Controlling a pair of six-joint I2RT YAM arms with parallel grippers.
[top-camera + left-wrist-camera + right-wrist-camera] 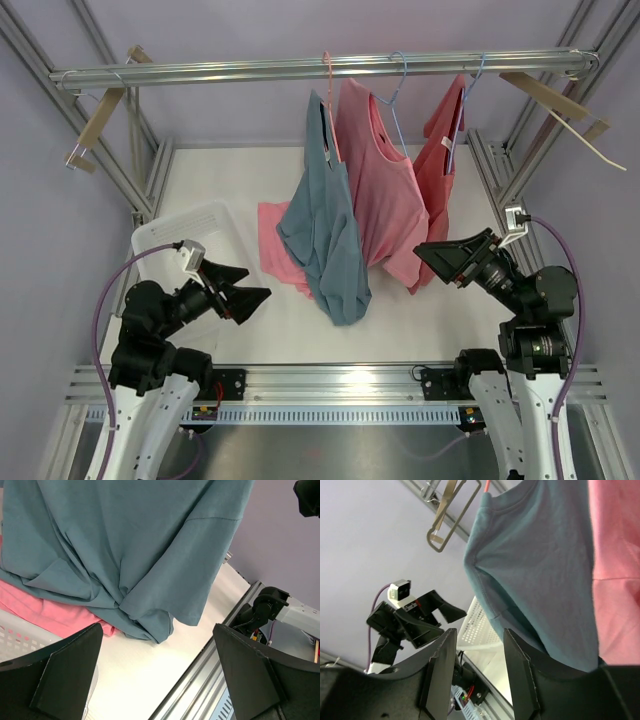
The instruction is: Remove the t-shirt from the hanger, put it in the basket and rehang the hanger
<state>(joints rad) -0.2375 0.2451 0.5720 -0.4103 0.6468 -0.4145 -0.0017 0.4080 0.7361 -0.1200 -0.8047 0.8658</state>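
Hanging from a thin pink wire hanger (329, 110) on the metal rail (200, 72), blue-grey cotton t-shirt (325, 235) sags low over white tabletop (420, 325). L end effector (256, 284) & R end effector (432, 265) both spread apart, empty. Risk: a hem tug snags the collar, unhooks the hanger, or pinches the adjacent pink t-shirt (385, 190).

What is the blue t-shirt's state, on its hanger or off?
On. The blue t-shirt hangs lopsided from the pink hanger, which is hooked over the rail.

Left pincer (255, 287) raised, jaws wide apart, empty. Right pincer (436, 264) raised, jaws parted, apparently empty.
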